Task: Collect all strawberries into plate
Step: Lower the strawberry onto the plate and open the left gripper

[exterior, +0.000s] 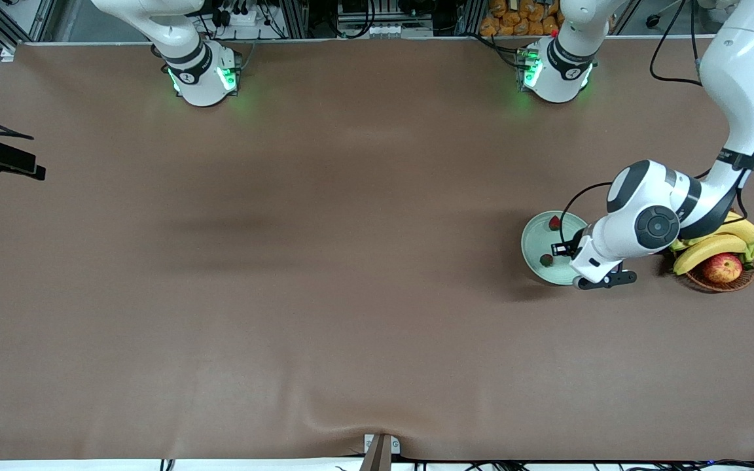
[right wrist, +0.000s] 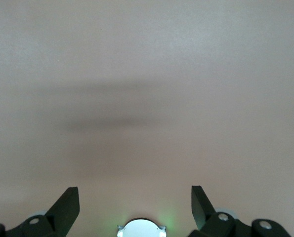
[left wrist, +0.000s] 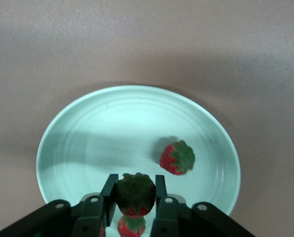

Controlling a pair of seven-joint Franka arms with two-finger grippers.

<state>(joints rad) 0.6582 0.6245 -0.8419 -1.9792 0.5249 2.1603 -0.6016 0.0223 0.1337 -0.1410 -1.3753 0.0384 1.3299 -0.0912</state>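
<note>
High front camera; two downward wrist cameras.

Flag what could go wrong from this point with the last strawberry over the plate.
1. The left gripper has a strawberry between its fingers above the plate, directly over another berry; dropped here, it may bounce off that one and roll.
2. The plate's rim looks shallow, so a rolling berry could reach the table.
3. The third strawberry already lies in the plate; a low retreat might knock it.
The right gripper waits open over bare table.

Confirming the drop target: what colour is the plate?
Pale mint green, plain; plate shows best in left wrist view.
</note>
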